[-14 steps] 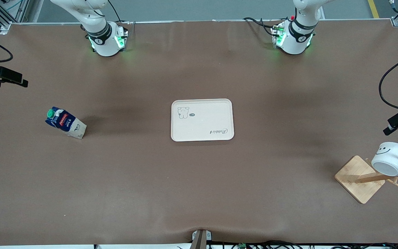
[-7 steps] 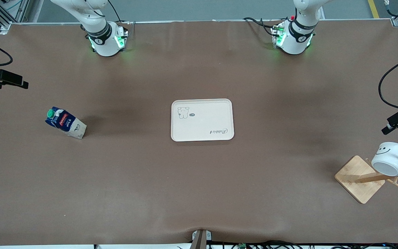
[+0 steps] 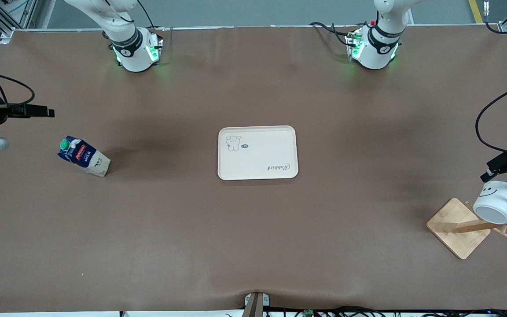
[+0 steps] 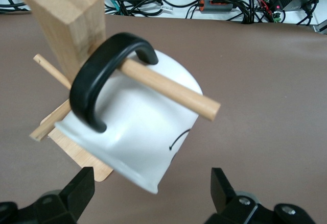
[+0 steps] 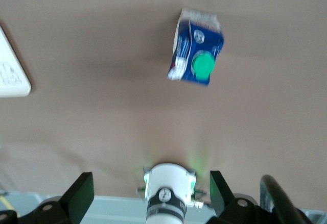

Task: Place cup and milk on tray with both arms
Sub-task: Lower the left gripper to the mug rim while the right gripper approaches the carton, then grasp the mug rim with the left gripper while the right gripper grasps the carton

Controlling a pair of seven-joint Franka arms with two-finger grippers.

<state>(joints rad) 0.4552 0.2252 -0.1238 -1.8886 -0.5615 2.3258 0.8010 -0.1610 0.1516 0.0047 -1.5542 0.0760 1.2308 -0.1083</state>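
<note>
The cream tray [image 3: 258, 152] lies at the table's middle. The milk [image 3: 84, 156] stands toward the right arm's end; in the right wrist view the milk [image 5: 196, 55] shows with its green cap, and a tray corner [image 5: 10, 76] at the edge. My right gripper [image 3: 38, 112] is open and empty over the table beside the milk; it also shows in the right wrist view [image 5: 150, 196]. The cup [image 3: 497, 202] hangs by its black handle on a wooden peg [image 4: 168, 89]. My left gripper [image 3: 504, 169] is open just above the cup [image 4: 148, 127], its fingers [image 4: 76, 193] apart on either side of the rim.
The wooden rack's square base [image 3: 458, 226] and post [image 4: 64, 15] stand at the left arm's end, near the table edge. Black cables [image 3: 489, 114] hang above the cup. The right arm's base [image 5: 166, 193] shows between the right gripper's fingers.
My left gripper has come down closer to the cup. My right gripper has moved in over the table, toward the milk.
</note>
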